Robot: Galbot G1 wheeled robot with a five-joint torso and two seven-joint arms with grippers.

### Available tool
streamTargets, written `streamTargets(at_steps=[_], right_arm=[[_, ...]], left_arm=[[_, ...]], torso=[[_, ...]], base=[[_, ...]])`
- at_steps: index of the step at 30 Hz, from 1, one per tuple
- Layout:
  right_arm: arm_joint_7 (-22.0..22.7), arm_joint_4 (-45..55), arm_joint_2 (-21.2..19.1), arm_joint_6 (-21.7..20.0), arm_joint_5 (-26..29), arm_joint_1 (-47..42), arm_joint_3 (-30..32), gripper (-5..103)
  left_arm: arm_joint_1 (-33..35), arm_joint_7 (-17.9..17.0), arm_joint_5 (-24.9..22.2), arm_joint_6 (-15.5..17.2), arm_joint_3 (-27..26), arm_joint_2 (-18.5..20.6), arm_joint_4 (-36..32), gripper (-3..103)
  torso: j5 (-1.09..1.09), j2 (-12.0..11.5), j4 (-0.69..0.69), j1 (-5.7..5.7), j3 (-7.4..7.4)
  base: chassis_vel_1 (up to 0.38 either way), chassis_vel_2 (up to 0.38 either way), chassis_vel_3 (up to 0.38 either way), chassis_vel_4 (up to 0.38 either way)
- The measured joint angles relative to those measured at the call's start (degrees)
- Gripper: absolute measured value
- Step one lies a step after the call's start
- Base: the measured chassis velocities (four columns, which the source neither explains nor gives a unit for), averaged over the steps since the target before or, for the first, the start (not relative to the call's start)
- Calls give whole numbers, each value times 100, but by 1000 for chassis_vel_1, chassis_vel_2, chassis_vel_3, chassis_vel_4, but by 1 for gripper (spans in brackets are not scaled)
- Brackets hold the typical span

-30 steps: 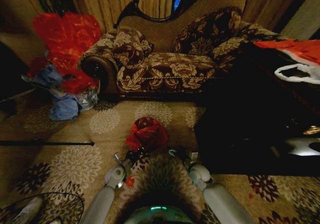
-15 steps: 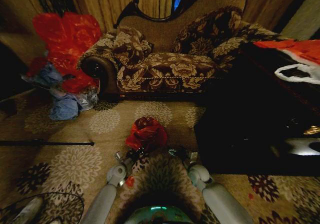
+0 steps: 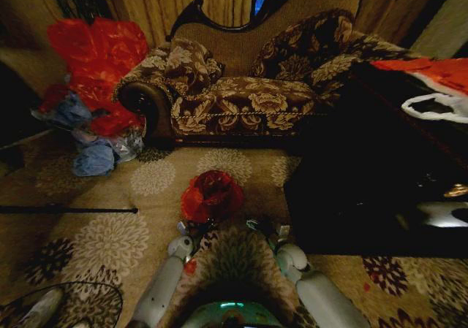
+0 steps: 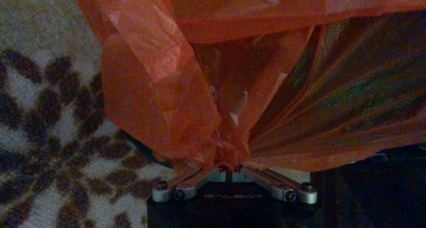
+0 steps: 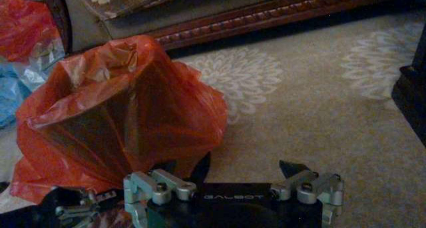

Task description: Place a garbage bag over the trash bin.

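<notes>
Since a moment ago the garbage bag has spread wider and sits more squarely on the carpet in front of the sofa, a sign it is being drawn over the trash bin, which is hidden under the plastic. The left gripper, on the bag's side away from the sofa, has its fingers pressed together on a gathered fold of red plastic. The right gripper, just beside the bag, has its fingers apart and empty.

We see the garbage bag on the near carpet, the sofa far behind it.
</notes>
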Motion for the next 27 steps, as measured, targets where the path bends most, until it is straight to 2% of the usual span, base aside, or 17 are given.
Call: streamTargets(at_steps=[6, 8, 11, 12, 13, 15, 16, 17, 18, 19, 20, 22, 23, 24, 25, 26, 27], right_arm=[[61, 54, -8, 1, 1, 6, 5, 100], [72, 71, -15, 0, 4, 7, 5, 100], [93, 150, -29, -5, 16, -12, 6, 100], [93, 150, -29, -5, 16, -12, 6, 100], [99, 170, -31, -7, 18, -24, 8, 100], [113, 243, -55, -14, 25, -76, 16, 100], [113, 243, -55, -14, 25, -76, 16, 100], [114, 278, -72, -16, 26, -102, 17, 100], [114, 307, -89, -17, 27, -125, 20, 100], [113, 331, -104, -17, 27, -141, 28, 100], [113, 331, -104, -17, 27, -141, 28, 100], [114, 372, -129, -17, 27, -163, 54, 100], [114, 445, -178, -18, 37, -200, 100, 100], [114, 445, -178, -18, 37, -200, 100, 100], [114, 484, -211, -19, 44, -222, 131, 100], [110, 521, -238, -19, 48, -243, 159, 100], [99, 565, -278, -18, 51, -278, 210, 100]], left_arm=[[228, -4, 149, 48, -26, 28, -293, 0], [352, -12, 201, 54, -41, 74, -411, -3], [803, 27, 277, 35, -110, 240, -842, 13], [803, 27, 277, 35, -110, 240, -842, 13], [904, 51, 304, 27, -132, 278, -934, 18], [1223, 216, 573, -9, -185, 397, -1240, 29], [1223, 216, 573, -9, -185, 397, -1240, 29], [1381, 358, 914, -77, -192, 468, -1344, 34], [1550, 517, 1482, -209, -197, 536, -1451, 39], [1728, 708, 2134, -378, -220, 600, -1615, 39], [1728, 708, 2134, -378, -220, 600, -1615, 39], [1937, 928, 2803, -559, -271, 699, -1907, 50], [2185, 997, 3317, -679, -348, 847, -2509, 56], [2185, 997, 3317, -679, -348, 847, -2509, 56], [2267, 964, 3385, -681, -374, 928, -2939, 61], [2283, 841, 3370, -654, -387, 1013, -3309, 61], [2238, 585, 3254, -559, -388, 1129, -3741, 73]], torso=[[-1, 0, 0, 0, 0], [0, 0, 1, 0, -1], [-1, 0, 2, 0, -1], [-1, 0, 2, 0, -1], [0, 0, 2, 0, -1], [-1, 0, 1, 0, -1], [-1, 0, 1, 0, -1], [0, 0, 1, 0, -1], [-1, 0, 1, 0, -1], [-3, 0, 1, 0, -1], [-3, 0, 1, 0, -1], [-2, 0, 2, 0, -1], [0, 0, 4, -1, -1], [0, 0, 4, -1, -1], [0, 0, 4, 0, -1], [-1, 0, 2, -1, -1], [2, 0, 2, -1, -1]], base=[[0, 0, 0, 0], [0, 0, 0, 0], [0, 0, 0, 0], [0, 0, 0, 0], [0, 0, 0, 0], [0, 0, 0, 0], [0, 0, 0, 0], [0, 0, 0, 0], [0, 0, 0, 0], [0, 0, 0, 0], [0, 0, 0, 0], [0, 0, 0, 0], [0, 0, 0, 0], [0, 0, 0, 0], [0, 0, 0, 0], [0, 0, 0, 0], [0, 0, 0, 0]])
